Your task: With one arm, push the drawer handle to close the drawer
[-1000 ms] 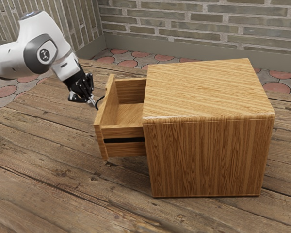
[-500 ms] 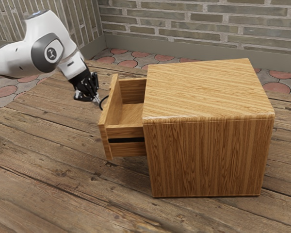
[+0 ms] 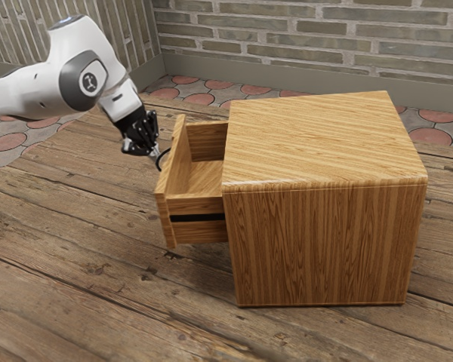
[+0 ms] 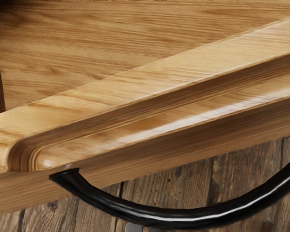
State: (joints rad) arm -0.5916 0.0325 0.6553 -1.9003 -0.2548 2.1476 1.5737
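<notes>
Compared with the picture from a second ago, the pale wooden drawer (image 3: 198,206) sits a little further in toward the boxy, honey-brown wooden cabinet (image 3: 325,147); the black two-finger tool (image 3: 156,153) at the end of the white and grey arm (image 3: 79,83) has moved toward the exterior view's right along with it; against the half-second-old picture, the drawer's shift is only slight; the cabinet stands where it stood. The drawer is part-way out, toward the exterior view's left, its front panel (image 3: 179,160) well off the cabinet; the open inside of the drawer shows between the two. The black, curved, glossy handle (image 4: 183,217) bows outward from the panel's outer face; in the wrist view one end meets the wood just below the rounded, grooved top edge of the panel. The tool is right at the handle, on the side away from the cabinet; I cannot tell whether they touch, nor whether the tool is released or clenched. Around the drawer's outer side and along its near side run the brown planks of the table (image 3: 98,286); the table's far edge passes behind the arm and the cabinet, with red-tiled floor (image 3: 7,142) and a brick wall (image 3: 309,45) beyond.
</notes>
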